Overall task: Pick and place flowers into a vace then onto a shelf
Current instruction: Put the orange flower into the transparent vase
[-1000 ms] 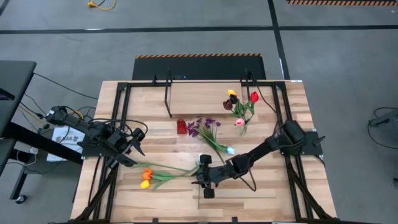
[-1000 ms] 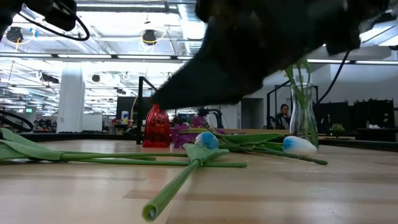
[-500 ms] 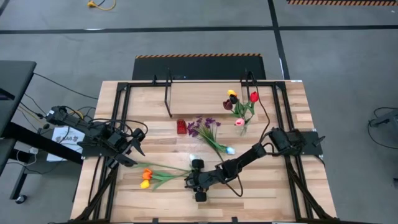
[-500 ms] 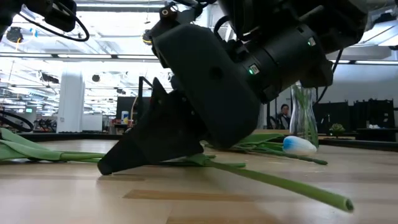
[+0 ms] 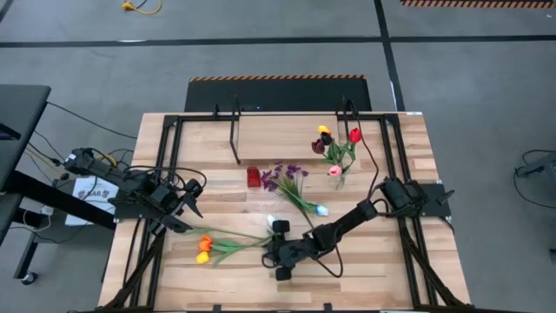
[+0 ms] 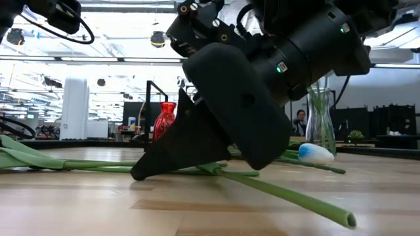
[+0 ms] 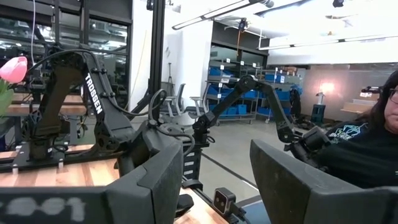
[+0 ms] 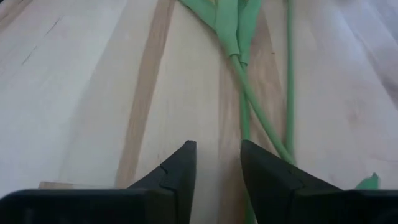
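Right claw (image 8: 216, 165) low on table, fingers parted, green stem (image 8: 258, 115) just beside

A small red object (image 5: 253, 177) stands mid-table on the plank tabletop (image 5: 208, 156); a seated person (image 7: 367, 146) shows beyond

the counter (image 5: 217, 269) is pale wood in long planks, with a darker tan streak along one board in the right wrist view. the shelf (image 5: 278, 130) is the same light wood on thin black legs. the flowers in the vase (image 5: 337, 149) are red, yellow, dark maroon and pink over green stems. a purple sprig (image 5: 282, 176) has green leaves, beside a small red object (image 5: 253, 177). two tulips (image 5: 203, 250) are orange and yellow, another tulip head (image 5: 322, 209) white tinged pale blue. the stems (image 8: 245, 93) are bright green. both arms are black; the right claw (image 5: 271, 258) is black, the left claw (image 5: 198, 187) too. the floor (image 5: 469, 96) is grey with black lines and an orange-black striped strip.
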`<state>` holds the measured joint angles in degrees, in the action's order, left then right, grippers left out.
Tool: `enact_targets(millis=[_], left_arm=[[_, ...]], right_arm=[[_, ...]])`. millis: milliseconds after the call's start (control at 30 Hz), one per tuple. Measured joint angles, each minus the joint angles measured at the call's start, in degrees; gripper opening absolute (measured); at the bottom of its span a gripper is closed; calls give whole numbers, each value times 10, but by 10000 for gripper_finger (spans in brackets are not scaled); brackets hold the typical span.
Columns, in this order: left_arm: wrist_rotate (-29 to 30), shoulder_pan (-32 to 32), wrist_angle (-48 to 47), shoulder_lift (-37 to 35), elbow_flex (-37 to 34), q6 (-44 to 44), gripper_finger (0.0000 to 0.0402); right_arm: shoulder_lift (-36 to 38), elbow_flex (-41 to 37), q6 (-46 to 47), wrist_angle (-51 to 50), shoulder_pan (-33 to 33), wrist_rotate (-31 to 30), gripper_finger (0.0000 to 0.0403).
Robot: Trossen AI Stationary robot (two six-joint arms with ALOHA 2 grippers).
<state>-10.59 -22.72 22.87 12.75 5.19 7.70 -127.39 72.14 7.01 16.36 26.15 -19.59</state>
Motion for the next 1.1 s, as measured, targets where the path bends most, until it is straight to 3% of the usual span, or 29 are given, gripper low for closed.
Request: enact_targets(millis=[767,1100], left_arm=[[1,0,0,0,0,0,177],[1,0,0,0,0,0,177]], right_arm=[[2,0,-13,-8,-13,-2,111],[1,4,60,-62,-19,0,111]])
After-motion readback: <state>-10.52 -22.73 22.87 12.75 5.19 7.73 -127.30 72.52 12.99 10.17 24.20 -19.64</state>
